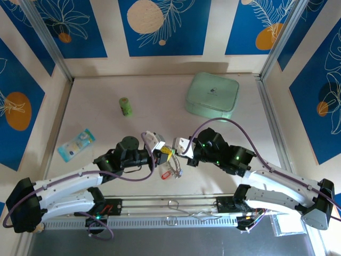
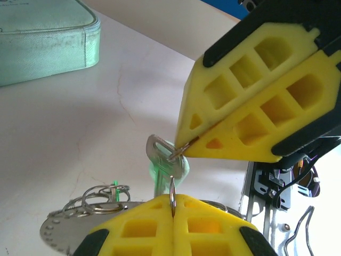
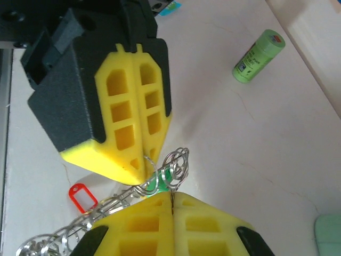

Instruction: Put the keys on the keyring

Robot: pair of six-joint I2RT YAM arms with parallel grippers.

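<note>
Pale tabletop boxed in by blue leafy wall panels, nothing fancy. Going from the left in the top view, a blue packet and a green bottle sit well apart from the action. Then the left gripper comes in nose to nose with the right gripper near the middle, and a mint-green box is off toward the far right. The keys are bunched between and just under the two tips, with a red tag hanging from the bunch. The left wrist view is the useful one. The left gripper's jaws are fully closed on a thin metal loop seen edge-on, which I reckon is part of the keyring, with the rest of its coils trailing down-left in the air. The right gripper is clamped tight too, pinching the little loop at the head of a silver key with a green tag behind it. That key hangs head up, blade pointing roughly straight down with a slight tilt, ending just beside the loop the left holds. So it all hinges on that: the key's long axis is near upright, and the ring sits right under its tip. The right arm has the key, the left has the ring, and the tips are nearly touching. Can't tell from here whether this key is threaded on yet.
</note>
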